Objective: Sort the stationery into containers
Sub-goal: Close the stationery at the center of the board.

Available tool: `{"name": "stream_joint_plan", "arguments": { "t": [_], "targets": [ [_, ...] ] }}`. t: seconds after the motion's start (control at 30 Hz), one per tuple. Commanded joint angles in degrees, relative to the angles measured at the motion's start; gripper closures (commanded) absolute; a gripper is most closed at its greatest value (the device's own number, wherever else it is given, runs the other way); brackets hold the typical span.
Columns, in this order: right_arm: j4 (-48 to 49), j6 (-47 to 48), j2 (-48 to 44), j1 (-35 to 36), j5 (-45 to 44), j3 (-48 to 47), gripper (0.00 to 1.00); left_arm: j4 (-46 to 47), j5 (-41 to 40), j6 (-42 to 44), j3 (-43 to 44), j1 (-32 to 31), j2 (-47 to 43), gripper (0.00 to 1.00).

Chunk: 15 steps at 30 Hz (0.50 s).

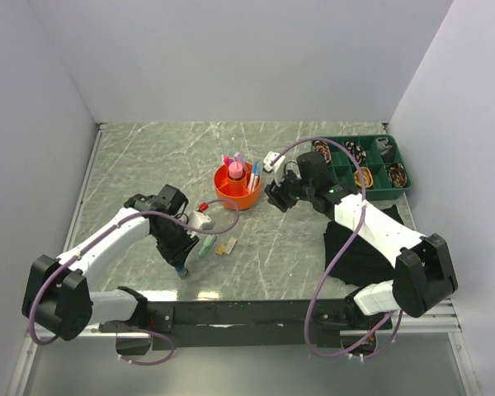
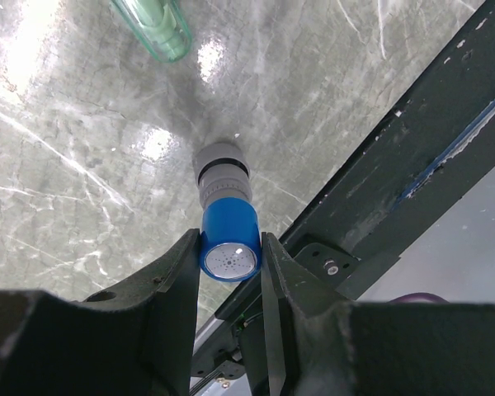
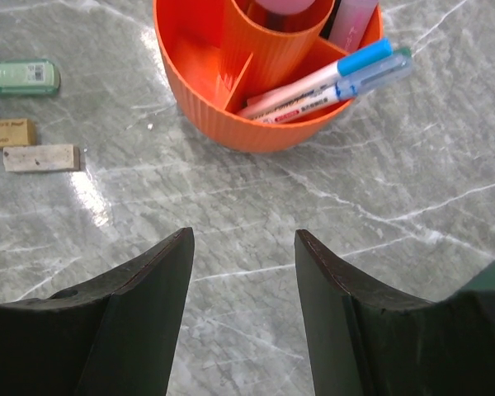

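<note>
Left tool (image 2: pixel 229 247): clamped on the small blue cylinder (image 2: pixel 228 239). In the left wrist view we see both fingers pressed flat against its blue sides.
Cylinder's place: lower left of centre in the top view, at the near edge of the bench (image 1: pixel 148 157), just above the dark rail.
Cylinder's long axis: it runs along the fingers, with the blue capped end facing the wrist camera and the grey end pointing down at the bench. We cannot tell whether the grey end touches the marble.
Right tool (image 3: pixel 243 247): fingers apart and holding nothing. It hovers over bare bench just beside the orange pot (image 3: pixel 231 115).
Orange pot: middle of the top view. A pink tube (image 1: pixel 235 171) stands in its centre cup and white pens (image 3: pixel 330 78) lean in an outer section.
Deciding relation: in the top view the pot lies up and to the right of the left tool, well apart. The green tube (image 1: pixel 206 246) and two small eraser blocks (image 1: pixel 225 247) lie between them.
Nearer arm: the right tool sits closer to the pot, but the left one has the piece. We judge the coming move belongs to the left arm.
Coming move, as we judge it: release the cylinder close to where it is now.
Risk, as we judge it: the grip sits only on the blue end, so the cylinder could tilt as it is let go.
</note>
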State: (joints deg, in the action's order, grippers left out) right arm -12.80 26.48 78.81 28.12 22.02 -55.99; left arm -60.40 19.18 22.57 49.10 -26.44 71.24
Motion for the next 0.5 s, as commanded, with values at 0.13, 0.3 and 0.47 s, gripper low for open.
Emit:
{"name": "stream_joint_plan", "arguments": {
  "t": [0.13, 0.3, 0.47],
  "targets": [
    [2.8, -0.8, -2.7, -0.9, 0.1, 1.9, 0.40, 2.8, -2.3, -2.3, 1.1, -0.7, 1.7, 0.99],
    [3.2, -1.0, -2.9, -1.0, 0.1, 2.4, 0.40, 4.6, -5.0, -3.5, 1.0, -1.2, 2.1, 0.99],
    [3.0, -0.6, -3.3, -1.0, -0.3, 2.9, 0.40, 7.5, -13.1, -7.8, -0.2, -2.4, 1.8, 0.99]
  ]
}}
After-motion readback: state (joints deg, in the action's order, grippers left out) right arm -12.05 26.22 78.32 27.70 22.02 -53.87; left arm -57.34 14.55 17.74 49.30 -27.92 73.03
